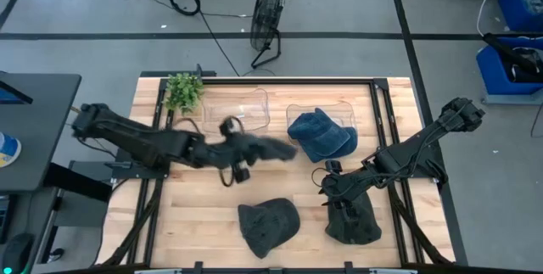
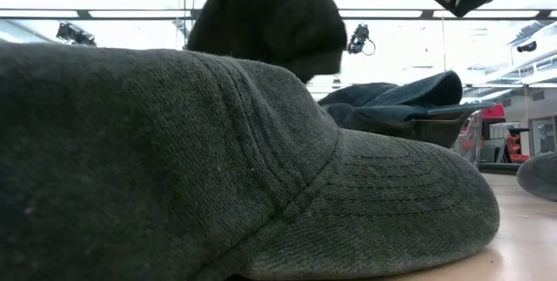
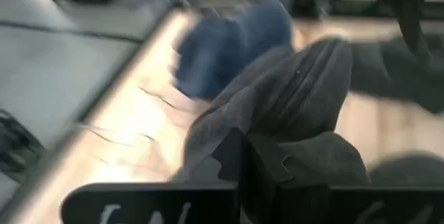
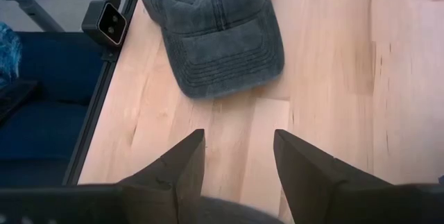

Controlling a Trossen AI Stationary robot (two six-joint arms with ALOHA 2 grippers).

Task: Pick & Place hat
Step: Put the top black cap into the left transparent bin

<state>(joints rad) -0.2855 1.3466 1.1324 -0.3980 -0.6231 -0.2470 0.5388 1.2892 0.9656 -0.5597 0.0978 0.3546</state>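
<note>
My left gripper [image 1: 246, 151] is shut on a dark grey hat [image 1: 270, 147] above the table's middle. The hat shows high up in the low view [image 2: 270, 16] and in the left wrist view [image 3: 291, 99]. A blue hat [image 1: 321, 134] lies in a clear tray [image 1: 339, 109] at the back, to the right of the held hat. A grey hat [image 1: 267, 225] lies crown up on the table near the front edge. My right gripper [image 4: 236, 154] is open and empty above the bare wood, right of that grey hat [image 4: 215, 30]. Another dark hat [image 1: 353, 223] lies at the front right. My left gripper pinches bunched cloth of the dark grey hat [image 3: 277, 148] between its two fingers; which part of the hat this is cannot be told. The fingers come slanting down from the table's left. The hat is lifted clear of the table and reaches out past the fingers toward the right.
A second clear tray [image 1: 237, 109] stands left of the one with the blue hat. A small green plant [image 1: 183, 92] stands at the back left corner. A fan [image 1: 267, 19] stands on the floor behind the table. Bare wood lies between the two front hats.
</note>
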